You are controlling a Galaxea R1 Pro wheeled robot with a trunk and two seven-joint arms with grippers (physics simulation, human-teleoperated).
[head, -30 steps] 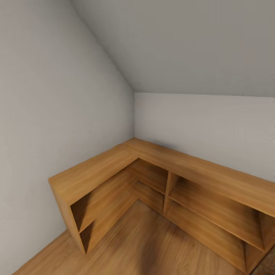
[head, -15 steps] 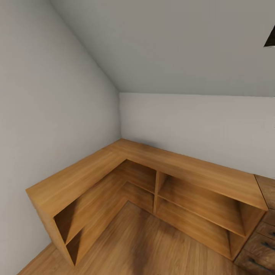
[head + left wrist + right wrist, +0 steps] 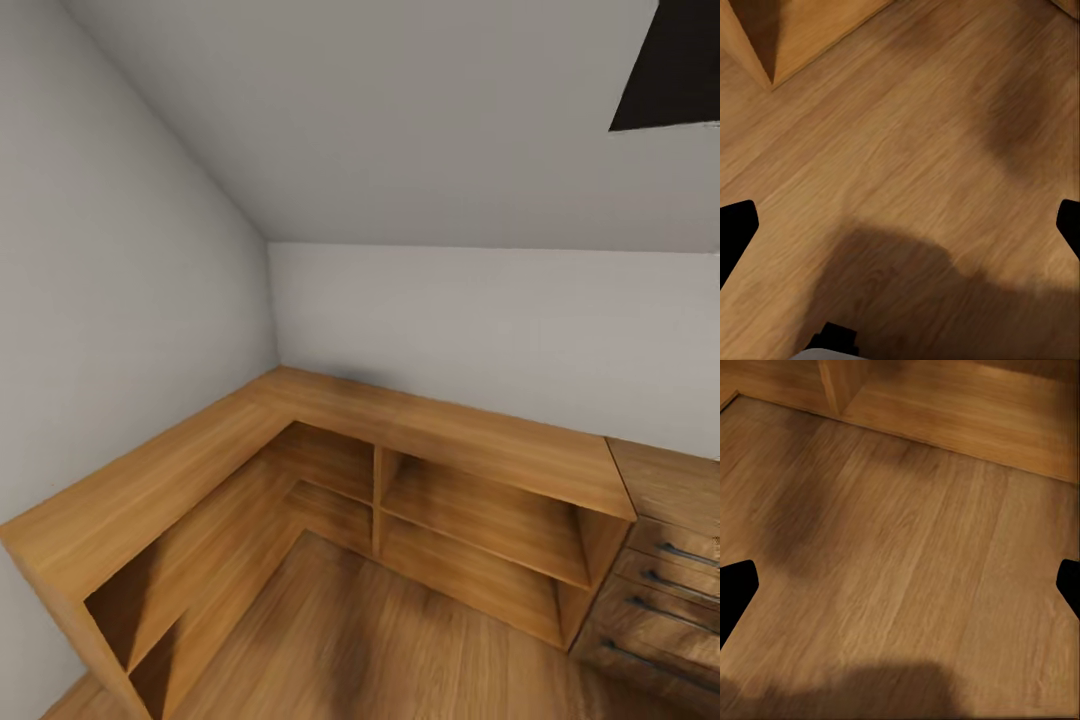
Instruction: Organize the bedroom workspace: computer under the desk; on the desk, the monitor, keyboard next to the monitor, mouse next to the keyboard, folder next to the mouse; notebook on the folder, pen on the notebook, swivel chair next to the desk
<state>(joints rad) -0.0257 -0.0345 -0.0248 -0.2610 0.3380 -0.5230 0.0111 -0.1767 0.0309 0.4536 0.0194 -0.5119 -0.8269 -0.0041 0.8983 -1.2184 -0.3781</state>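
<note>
Room corner under a sloped grey ceiling (image 3: 430, 120); plain grey walls (image 3: 110, 330) are seen on two sides. Low L-shaped wooden shelving (image 3: 330, 400) is set into the corner, with open compartments in two tiers and a bare top. At the shelving's right end, touching it, a darker wooden drawer unit (image 3: 665, 560) with long metal bar handles is partly cut by the frame edge. A dark angular patch (image 3: 675, 65) is noted at the upper right corner of the head view; what it is cannot be told. Wooden plank floor (image 3: 400, 640) is seen below. None of the task's things can be placed from these views. Left gripper (image 3: 900, 225): black fingers (image 3: 735, 229) are seen at opposite edges of the wrist view, spread wide, nothing between them, floor beneath, shelving corner near. Right gripper (image 3: 900, 585): fingers (image 3: 735, 585) likewise spread wide apart and empty, over floor boards beside the base of the shelving. Soft shadows are cast on the floor.
</note>
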